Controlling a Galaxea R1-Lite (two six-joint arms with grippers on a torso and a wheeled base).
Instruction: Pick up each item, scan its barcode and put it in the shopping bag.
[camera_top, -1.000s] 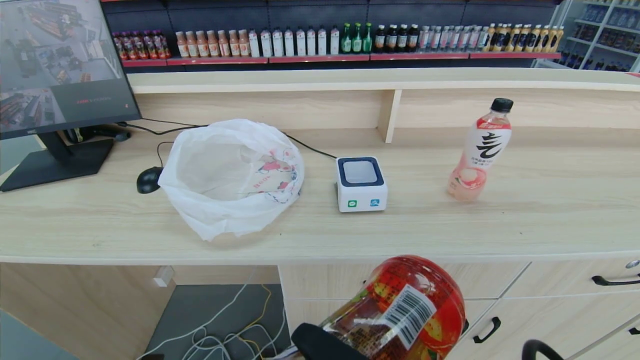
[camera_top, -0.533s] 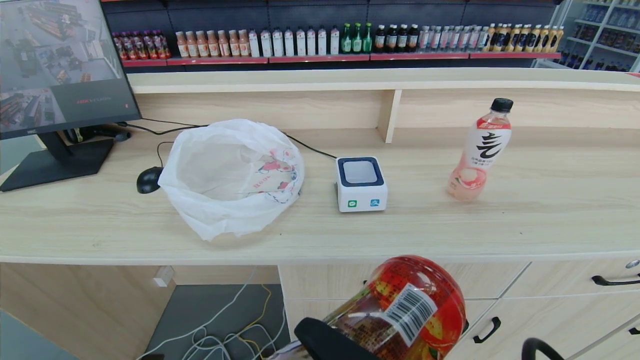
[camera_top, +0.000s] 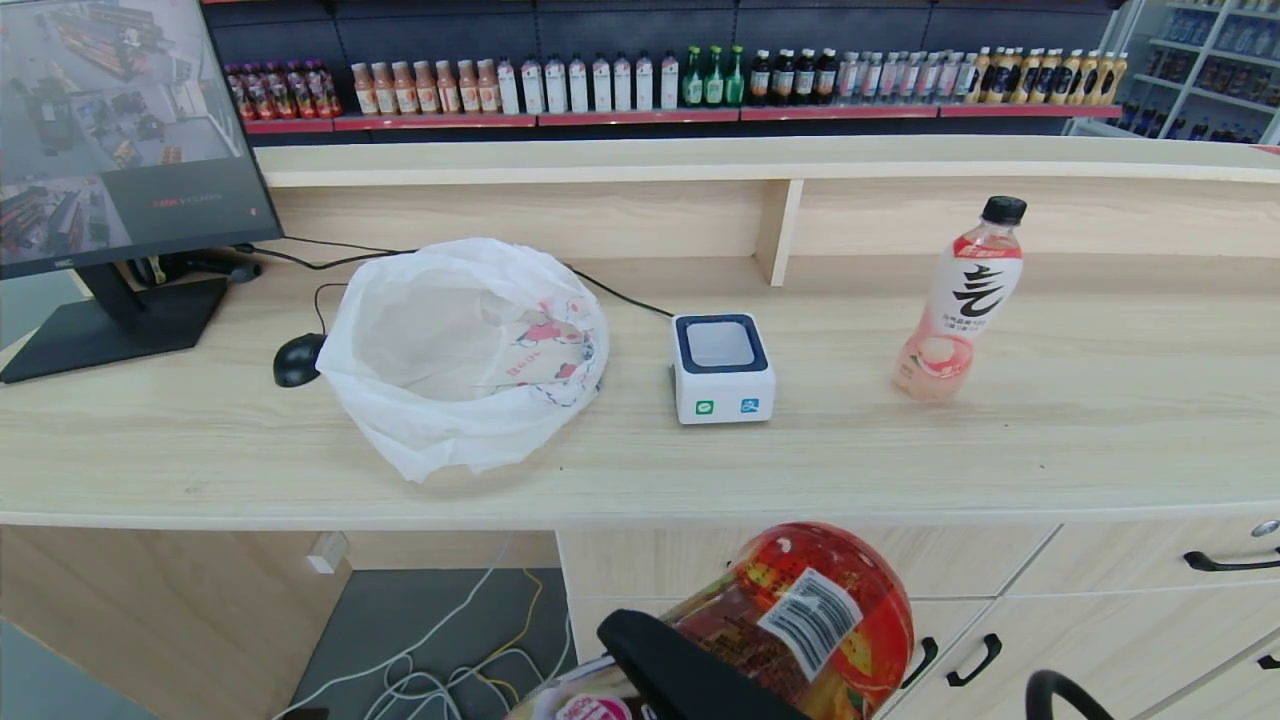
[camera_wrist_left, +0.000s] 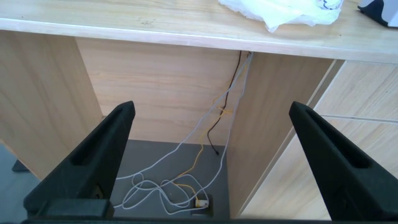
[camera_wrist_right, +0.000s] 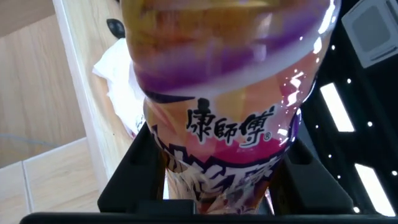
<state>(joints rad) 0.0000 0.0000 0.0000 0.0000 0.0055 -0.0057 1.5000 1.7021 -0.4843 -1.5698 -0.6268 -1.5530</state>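
My right gripper (camera_wrist_right: 214, 177) is shut on a red-labelled drink bottle (camera_top: 805, 615), held tilted low in front of the counter's front edge, its barcode facing up. In the right wrist view the bottle (camera_wrist_right: 230, 93) sits between the two black fingers. An open white shopping bag (camera_top: 460, 350) lies on the counter's left half, with the white barcode scanner (camera_top: 722, 368) just right of it. A pink drink bottle (camera_top: 955, 300) stands upright farther right. My left gripper (camera_wrist_left: 211, 168) is open below counter height, facing the cabinet recess, with the bag's edge (camera_wrist_left: 280, 11) above it.
A monitor (camera_top: 110, 130) and black mouse (camera_top: 297, 360) sit at the counter's left, with cables running behind the bag. A raised shelf (camera_top: 760, 160) backs the counter. Drawers (camera_top: 1150, 590) are below on the right, loose cables (camera_wrist_left: 186, 186) on the floor.
The held red bottle has sunk a little and turned, so its barcode looks smaller and more tilted. Bag, scanner and pink bottle have stayed put.
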